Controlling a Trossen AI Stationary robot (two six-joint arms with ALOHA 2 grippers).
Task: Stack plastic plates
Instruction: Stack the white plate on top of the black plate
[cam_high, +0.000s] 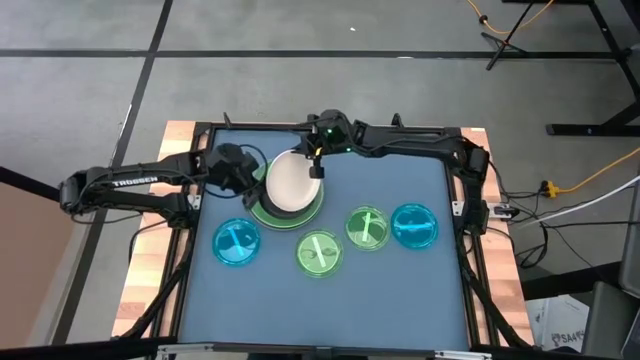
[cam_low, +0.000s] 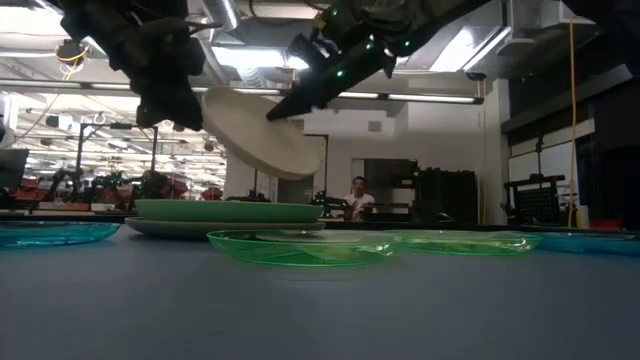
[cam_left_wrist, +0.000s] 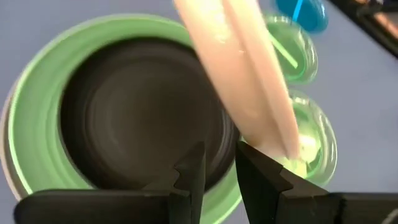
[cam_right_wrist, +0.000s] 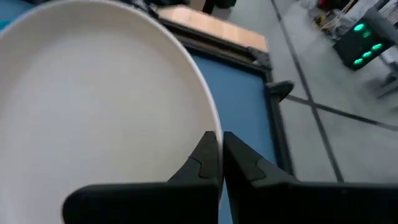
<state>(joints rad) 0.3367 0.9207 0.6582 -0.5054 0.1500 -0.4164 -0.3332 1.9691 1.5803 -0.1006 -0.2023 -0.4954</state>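
Observation:
My right gripper is shut on the white plate, which hangs tilted above the stack. The stack has a grey plate at the bottom, the light green plate on it, and the black plate lying inside the green one. My left gripper hovers over the stack's left side beside the white plate. Its fingers are a little apart with nothing between them. Two translucent blue plates and two green ones lie flat on the mat. My right gripper pinches the white plate's rim between its two fingers, on the plate's far right side. The fingers slant down from the far right and lie across the rim. The plate is lifted clear and tilted, its lower edge above the green plate.
The four small plates form a loose row on the blue mat in front of the stack. Bare mat lies toward the near edge and the right. The table's black frame borders the mat. A person stands far back in the room.

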